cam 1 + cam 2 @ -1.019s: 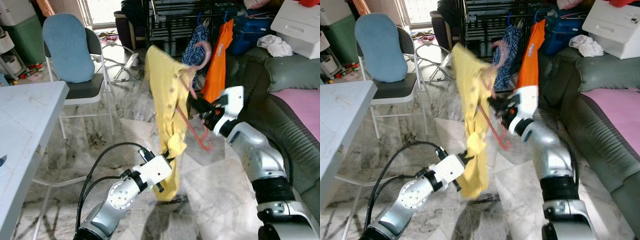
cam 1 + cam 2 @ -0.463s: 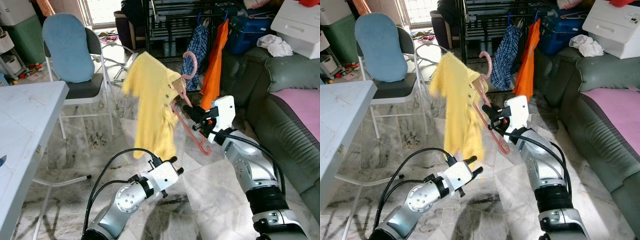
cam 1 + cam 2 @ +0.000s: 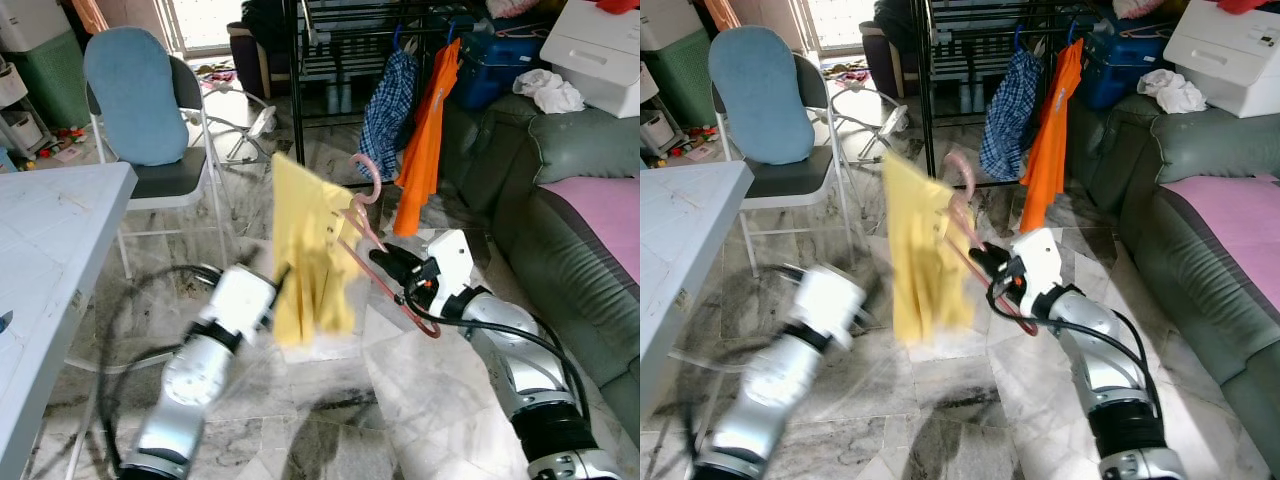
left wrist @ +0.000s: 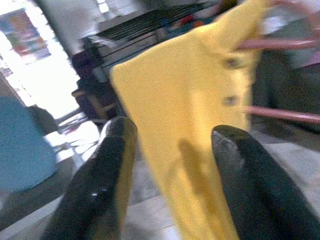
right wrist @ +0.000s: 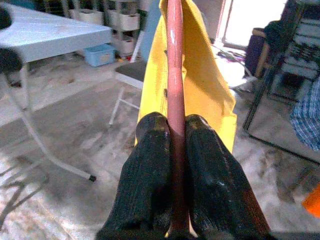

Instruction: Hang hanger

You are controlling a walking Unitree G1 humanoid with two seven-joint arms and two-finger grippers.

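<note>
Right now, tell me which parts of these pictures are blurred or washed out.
Eye views: the left arm is smeared by motion; the right pincer on the pink hanger is sharp. Left wrist view: soft all over, yellow shirt hazy, window glare blown out.

My right gripper (image 5: 176,137) sits at frame centre-right, two long black fingers clamped together. My left gripper (image 4: 172,150), at centre-left and motion-blurred, has its fingers spread apart, grasping nothing.
</note>
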